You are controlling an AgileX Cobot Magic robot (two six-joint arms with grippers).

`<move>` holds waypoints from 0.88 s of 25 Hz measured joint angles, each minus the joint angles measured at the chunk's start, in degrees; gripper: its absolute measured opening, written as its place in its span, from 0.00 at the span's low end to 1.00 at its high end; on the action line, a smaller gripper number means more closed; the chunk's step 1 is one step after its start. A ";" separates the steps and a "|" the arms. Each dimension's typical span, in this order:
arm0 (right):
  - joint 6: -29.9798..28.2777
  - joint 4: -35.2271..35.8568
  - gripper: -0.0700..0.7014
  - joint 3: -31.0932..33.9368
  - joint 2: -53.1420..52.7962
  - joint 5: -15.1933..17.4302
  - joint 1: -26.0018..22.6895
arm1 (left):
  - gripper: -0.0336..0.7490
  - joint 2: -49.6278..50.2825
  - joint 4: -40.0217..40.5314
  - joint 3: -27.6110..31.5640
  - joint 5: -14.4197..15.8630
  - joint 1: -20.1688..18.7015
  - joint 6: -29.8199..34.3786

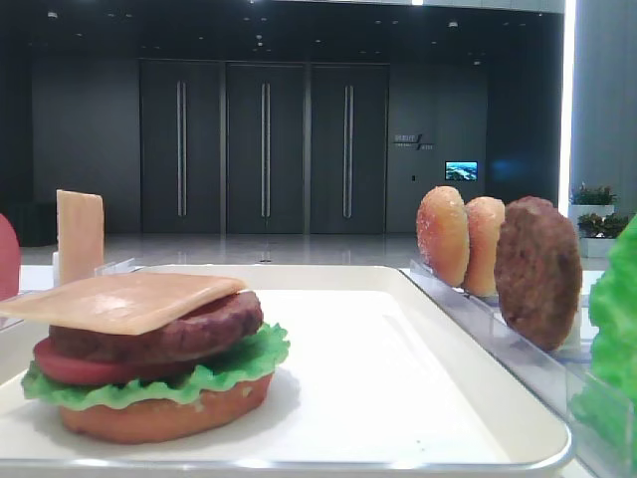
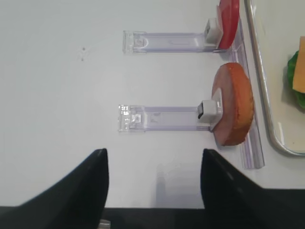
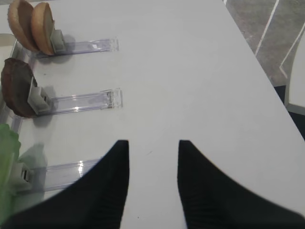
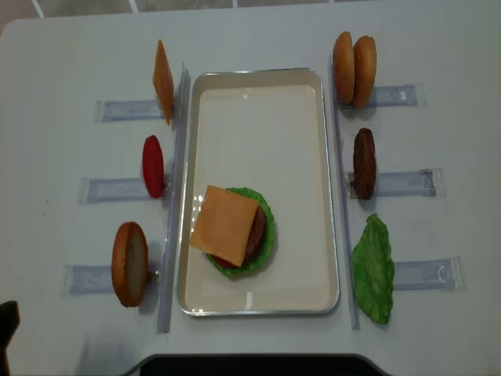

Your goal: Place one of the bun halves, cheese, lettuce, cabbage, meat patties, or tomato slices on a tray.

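- Cheese, a thin pale orange square slice (image 4: 225, 225), lies flat on top of the stack at about 7 o'clock on the large cream-white rectangular tray (image 4: 258, 117); under it sit a dark brown round patty (image 1: 169, 334), a red tomato slice (image 1: 75, 366), a frilly green lettuce leaf (image 1: 239, 363) and a tan bun base (image 1: 164, 416).
- Judging by its overhang in the low front view, the slice is light and stiff; a pinch at a free corner looks safest.
- Still standing in clear plastic holder strips at 9 o'clock of the tray: a second orange cheese slice (image 4: 163, 81), a red tomato disc (image 4: 153, 166) and a golden bun half (image 4: 130, 263). The bun looks stiff but light, best gripped across its edges from above.
- At 3 o'clock stand two more bun halves (image 4: 354, 69), a brown patty (image 4: 363, 163) and a loose green lettuce leaf (image 4: 374, 269), soft and likely to slip.
- Left hand (image 2: 154, 167) hovers over the white counter (image 2: 62, 95) with jaws spread wide and nothing between them, near the bun half.
- Right hand (image 3: 153, 162) also hangs released and empty, jaws parted over bare counter.
- Only the overhead view shows the whole layout; the low view alone shows the stack's layers; the wrist views alone show the hands and the white clips (image 2: 209, 109) holding each piece.
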 joint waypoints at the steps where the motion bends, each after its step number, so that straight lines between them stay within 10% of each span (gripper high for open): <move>1: 0.00 0.00 0.41 0.00 0.00 0.00 0.00 | 0.63 -1.37 -0.55 0.81 -0.38 0.00 0.00; 22: 0.00 0.00 0.41 0.00 0.00 0.00 0.00 | 0.53 -11.27 -1.78 3.26 -4.97 -0.06 0.61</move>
